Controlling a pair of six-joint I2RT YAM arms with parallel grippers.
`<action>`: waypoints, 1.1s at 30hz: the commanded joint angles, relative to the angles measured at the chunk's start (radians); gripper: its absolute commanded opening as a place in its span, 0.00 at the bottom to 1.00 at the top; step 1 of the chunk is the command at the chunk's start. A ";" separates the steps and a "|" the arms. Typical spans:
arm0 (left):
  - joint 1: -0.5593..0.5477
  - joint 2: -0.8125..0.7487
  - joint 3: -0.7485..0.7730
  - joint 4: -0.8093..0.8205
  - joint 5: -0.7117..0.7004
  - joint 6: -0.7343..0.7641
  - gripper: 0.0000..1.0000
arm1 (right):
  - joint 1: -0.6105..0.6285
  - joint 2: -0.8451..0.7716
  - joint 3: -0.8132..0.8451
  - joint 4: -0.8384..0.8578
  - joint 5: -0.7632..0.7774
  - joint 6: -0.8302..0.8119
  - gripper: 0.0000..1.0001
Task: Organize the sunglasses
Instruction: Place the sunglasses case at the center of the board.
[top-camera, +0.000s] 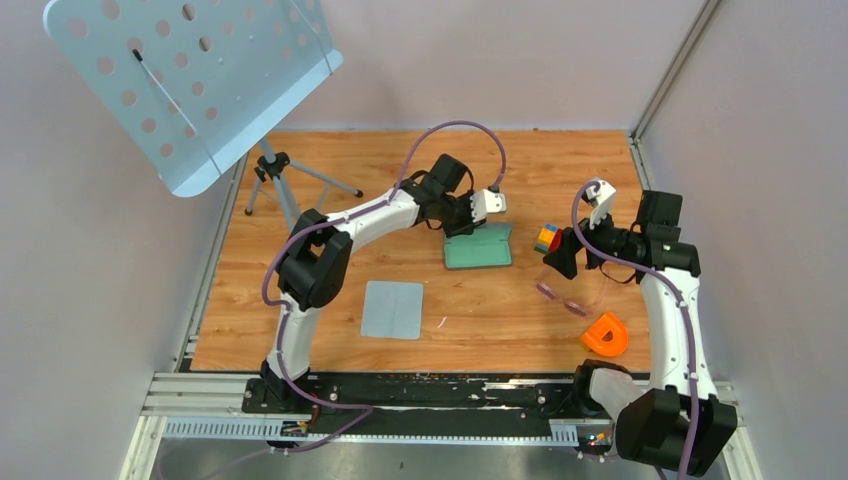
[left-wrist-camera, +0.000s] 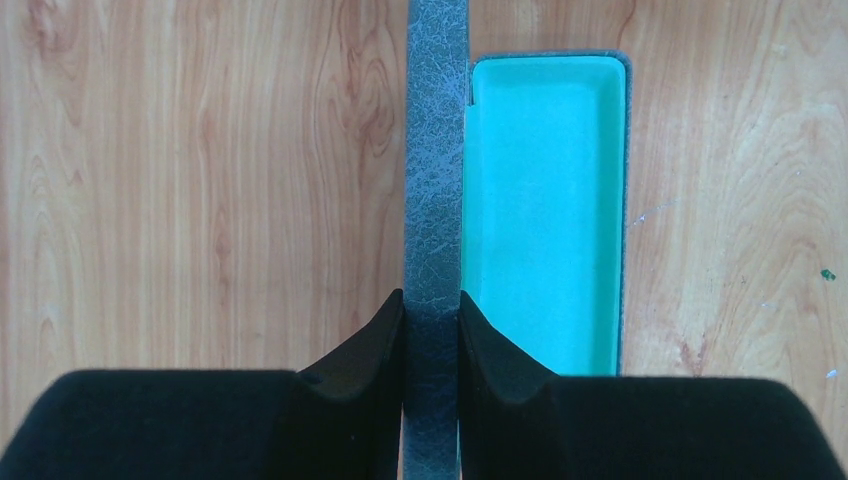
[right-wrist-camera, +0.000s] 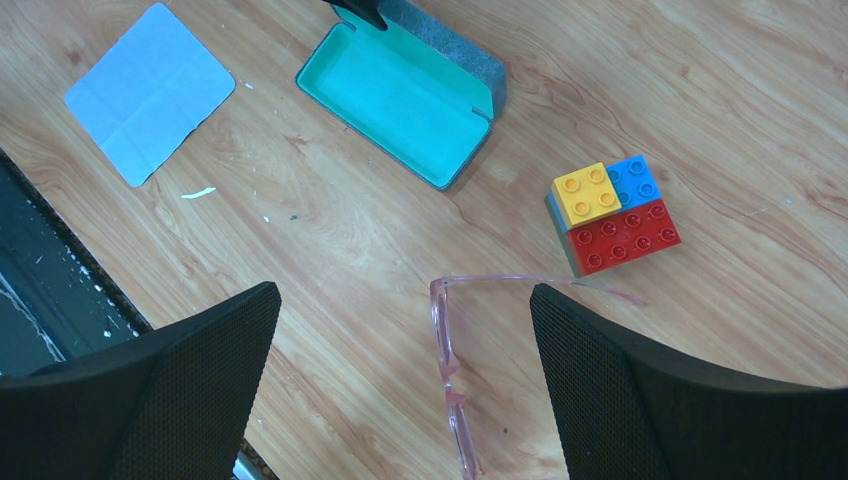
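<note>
My wood-grain surface (top-camera: 480, 320) sits between pale walls (top-camera: 480, 60). My left claw (left-wrist-camera: 432, 305) pinches the upright grey lid (left-wrist-camera: 436, 150) of the open glasses case (right-wrist-camera: 395, 95). My right claw (right-wrist-camera: 405, 292) gapes wide, holding nothing, above the sunglasses (right-wrist-camera: 452, 385), which lie near the toy bricks (right-wrist-camera: 612, 212), with open wood between them and the case.

I am scanning all three views and reading no text, label or number anywhere (the case (right-wrist-camera: 400, 90), bricks (right-wrist-camera: 610, 215) and cloth (right-wrist-camera: 150, 90) are showing plain faces).
</note>
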 joint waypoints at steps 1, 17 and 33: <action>0.008 0.016 0.028 0.013 0.020 0.006 0.15 | 0.003 0.010 -0.008 0.007 -0.012 -0.022 1.00; 0.008 0.020 0.027 0.046 0.007 -0.027 0.37 | 0.005 0.016 -0.025 0.008 -0.020 -0.013 1.00; -0.051 -0.190 0.031 0.056 -0.156 -0.145 0.46 | 0.006 -0.029 -0.045 -0.001 0.052 0.032 1.00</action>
